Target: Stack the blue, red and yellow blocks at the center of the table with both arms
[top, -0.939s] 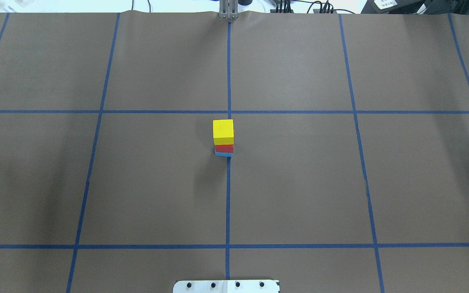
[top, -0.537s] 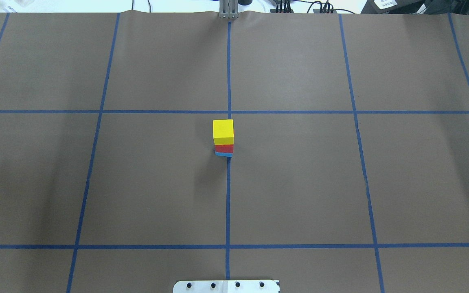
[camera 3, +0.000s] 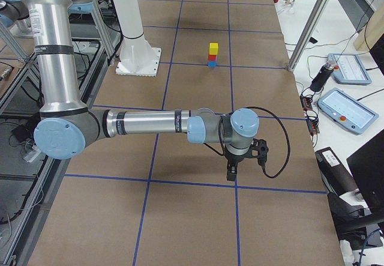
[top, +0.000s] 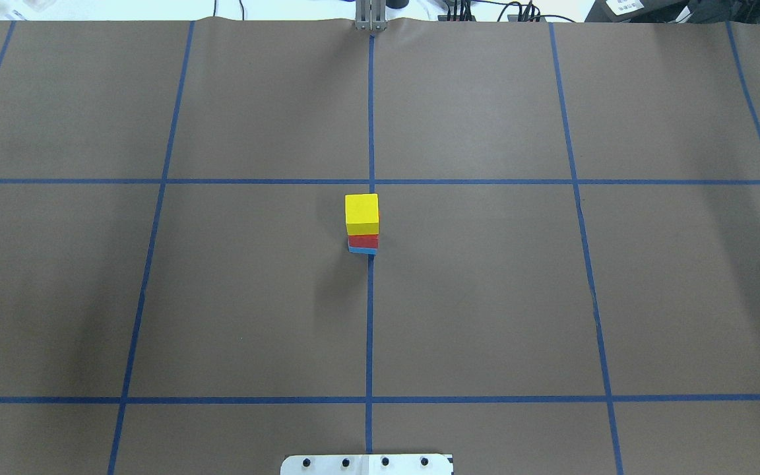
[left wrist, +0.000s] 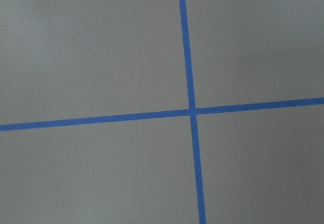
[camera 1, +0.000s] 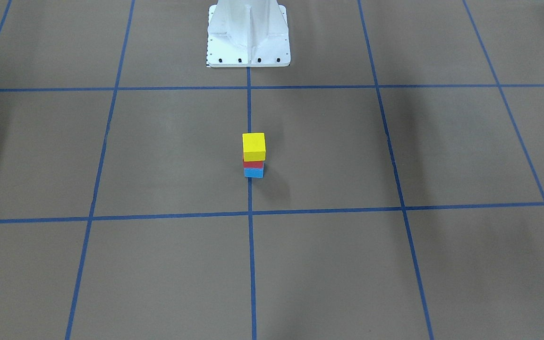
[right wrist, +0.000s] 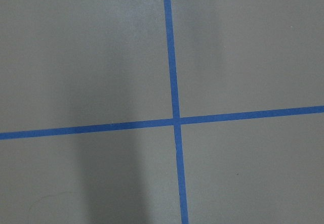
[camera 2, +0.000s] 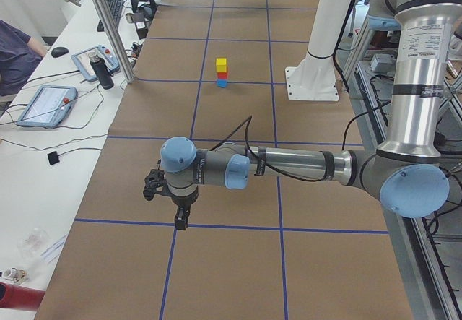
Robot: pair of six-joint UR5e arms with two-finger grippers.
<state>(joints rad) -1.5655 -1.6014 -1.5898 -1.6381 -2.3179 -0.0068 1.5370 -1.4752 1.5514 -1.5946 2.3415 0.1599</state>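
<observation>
A: Blocks?
B: Table (top: 485, 297) ctr, on the tape line (top: 369, 316): yellow block (top: 361, 212) atop red block (top: 363, 240) atop blue block (top: 362, 250), which seems slightly skewed.
A: Grippers?
B: Left gripper (camera 2: 180, 222) and right gripper (camera 3: 232, 173) are well apart from the stack, pointing down. Can't tell if the fingers are clenched or released.

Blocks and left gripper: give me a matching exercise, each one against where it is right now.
Things:
1. yellow block
2. red block
3. blue block
4. left gripper

Places:
A. lowest of the three
B. above a tape crossing, well away from the cubes
C. topmost
D. between the other two

Pairs: 1-C, 2-D, 3-A, 4-B
</observation>
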